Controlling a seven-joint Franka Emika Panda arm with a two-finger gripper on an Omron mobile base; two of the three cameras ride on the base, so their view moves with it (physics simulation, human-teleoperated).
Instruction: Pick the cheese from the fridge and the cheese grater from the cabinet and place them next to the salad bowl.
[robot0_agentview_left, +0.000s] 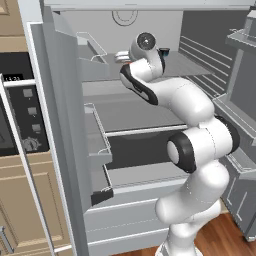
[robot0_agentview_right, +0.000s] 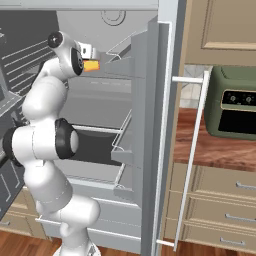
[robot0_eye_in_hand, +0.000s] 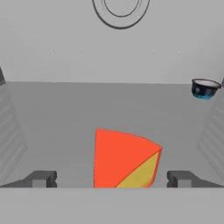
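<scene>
I've got the gripper (robot0_eye_in_hand: 112, 178) spread wide (nothing held), the cheese (robot0_eye_in_hand: 124, 158) between its fingertips on the fridge (robot0_agentview_left: 150, 100) shelf.

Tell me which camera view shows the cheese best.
The hand view: the cheese sits large and unobstructed between the open fingers, red-orange face and yellow side both clear. The right base view catches a small orange sliver beside the hand; in the left base view the arm hides it.
</scene>
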